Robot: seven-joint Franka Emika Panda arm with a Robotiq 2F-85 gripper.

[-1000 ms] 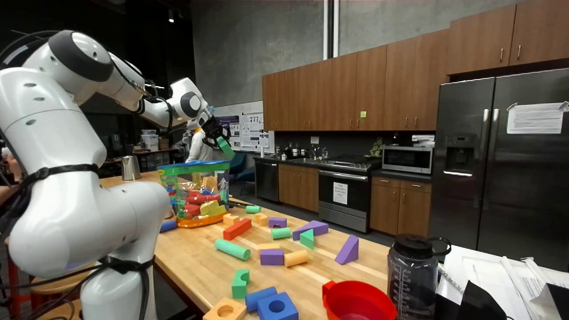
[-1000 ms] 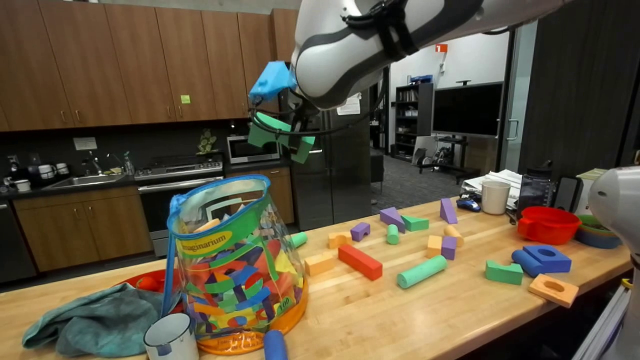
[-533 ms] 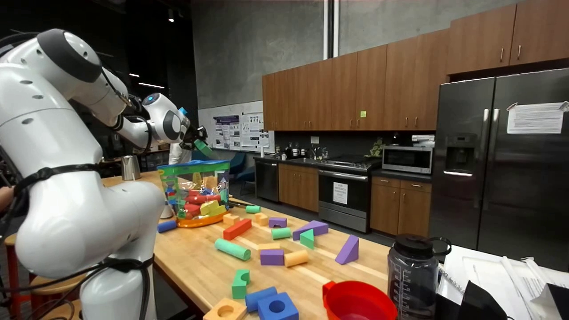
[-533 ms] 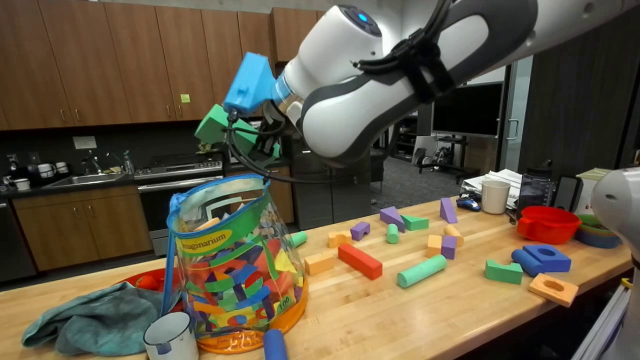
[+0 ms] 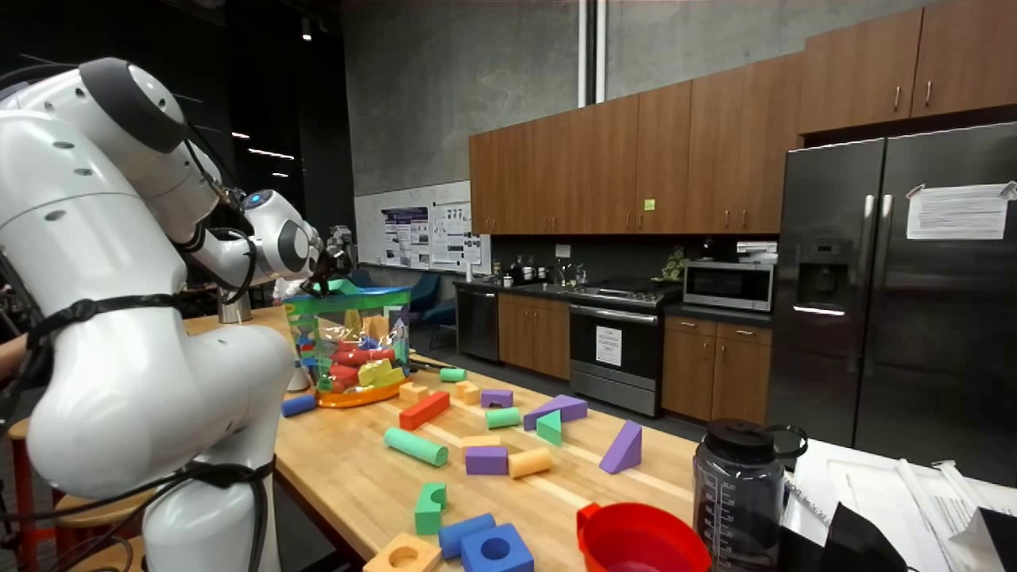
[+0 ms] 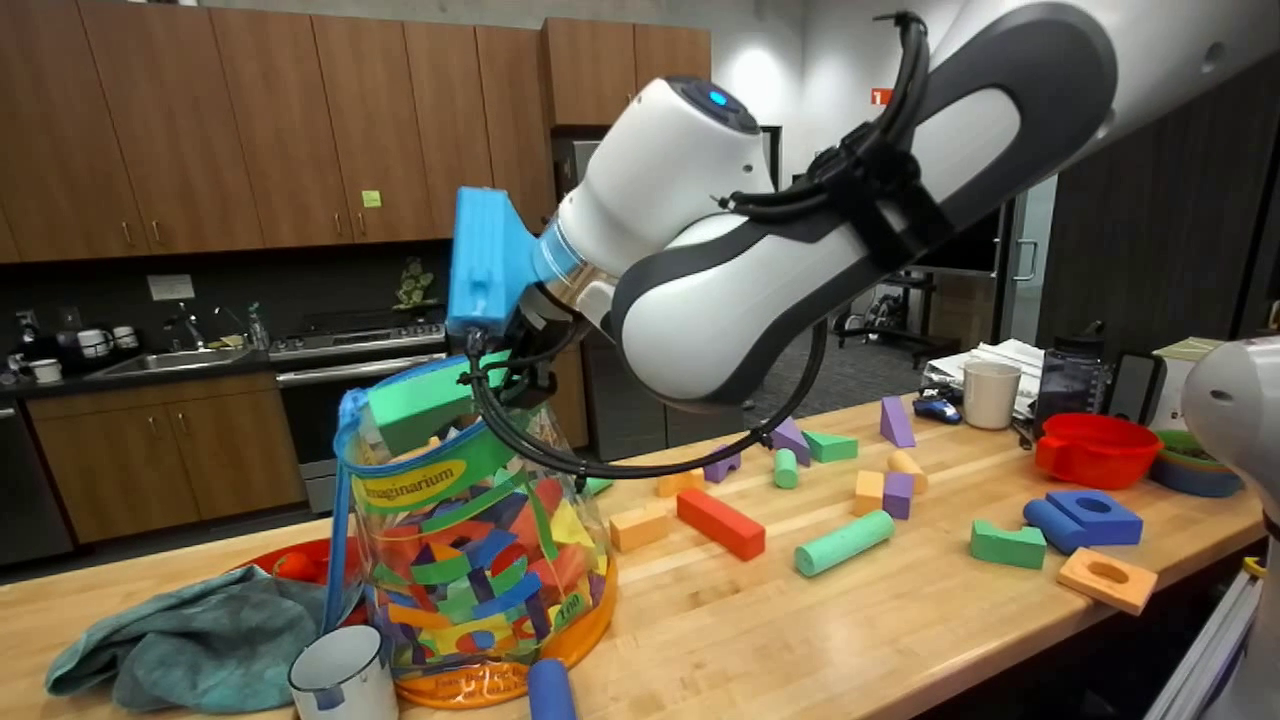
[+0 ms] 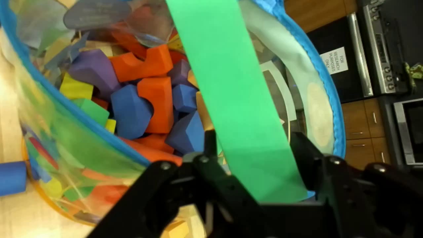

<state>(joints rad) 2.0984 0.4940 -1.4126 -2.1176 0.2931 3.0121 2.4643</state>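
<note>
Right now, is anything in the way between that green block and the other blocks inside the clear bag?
Nothing visible: the gripper holds the green block at the open mouth of the clear bag, with colored blocks showing below. Whether the green block touches the blue rim, I can't tell.

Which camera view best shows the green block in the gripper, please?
The wrist view: the green block appears large, held in the gripper, though one end leaves the frame. In an exterior view the block's side shows, one end hidden near the gripper; in an exterior view only a sliver shows above the bag.
</note>
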